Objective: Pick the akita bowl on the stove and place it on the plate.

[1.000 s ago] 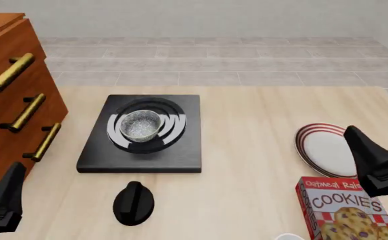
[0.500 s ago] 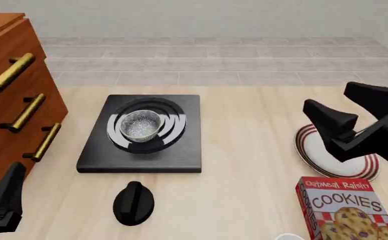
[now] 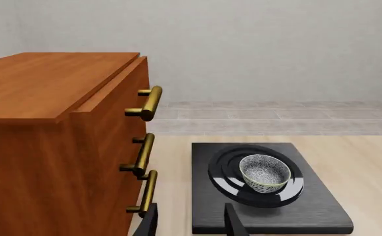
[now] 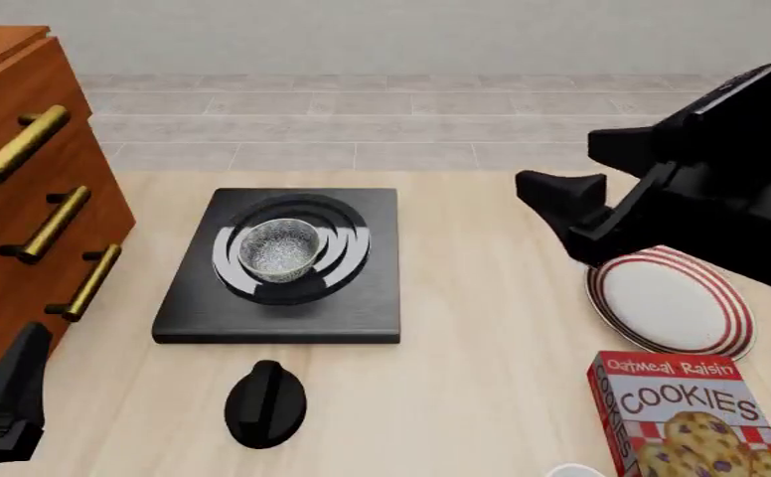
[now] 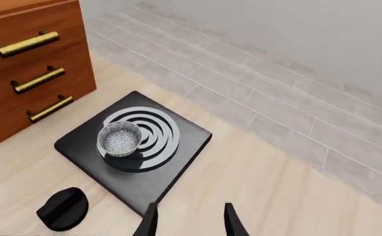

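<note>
Left wrist view: the akita bowl [image 3: 265, 172] sits upright on the rings of the stove [image 3: 267, 189], ahead of the left gripper [image 3: 191, 221], whose two finger tips stand apart with nothing between them, beside the wooden drawer cabinet [image 3: 59, 147]. Front view: the right gripper [image 4: 584, 189] hangs spread and empty above the table [image 4: 492, 338], between the stove [image 4: 283, 266] with its bowl [image 4: 279, 248] and the plate [image 4: 671, 301]; a black knob [image 4: 266, 402] and a cookie box [image 4: 691, 412] lie nearer the camera, and this arm looks the better placed one. Right wrist view: the bowl [image 5: 119, 138] lies ahead of and below the parted right gripper [image 5: 187, 221], on the black stove, with room all round its rim.
</note>
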`<action>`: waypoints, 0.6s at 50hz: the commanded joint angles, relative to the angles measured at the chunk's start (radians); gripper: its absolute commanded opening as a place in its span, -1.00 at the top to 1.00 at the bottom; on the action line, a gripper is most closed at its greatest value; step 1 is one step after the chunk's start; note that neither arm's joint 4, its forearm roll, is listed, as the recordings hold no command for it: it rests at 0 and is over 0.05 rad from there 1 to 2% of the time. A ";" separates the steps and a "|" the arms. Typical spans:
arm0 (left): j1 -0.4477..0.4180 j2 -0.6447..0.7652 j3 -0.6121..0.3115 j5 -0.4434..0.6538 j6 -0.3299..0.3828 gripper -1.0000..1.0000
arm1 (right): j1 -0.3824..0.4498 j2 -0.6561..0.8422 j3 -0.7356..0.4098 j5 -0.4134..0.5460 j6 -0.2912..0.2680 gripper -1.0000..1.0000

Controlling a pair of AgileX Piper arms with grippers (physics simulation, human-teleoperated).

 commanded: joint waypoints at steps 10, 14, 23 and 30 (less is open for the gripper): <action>0.000 0.000 0.000 0.000 0.000 -1.00 | 0.125 0.191 -0.160 0.066 0.091 -1.00; 0.000 0.000 0.000 0.000 0.000 -1.00 | 0.142 0.228 -0.196 0.077 0.103 -1.00; 0.000 0.000 0.000 0.000 0.000 -1.00 | 0.167 0.317 -0.276 0.118 0.125 -1.00; 0.000 0.000 0.000 0.000 0.000 -1.00 | 0.195 0.374 -0.343 0.154 0.138 -1.00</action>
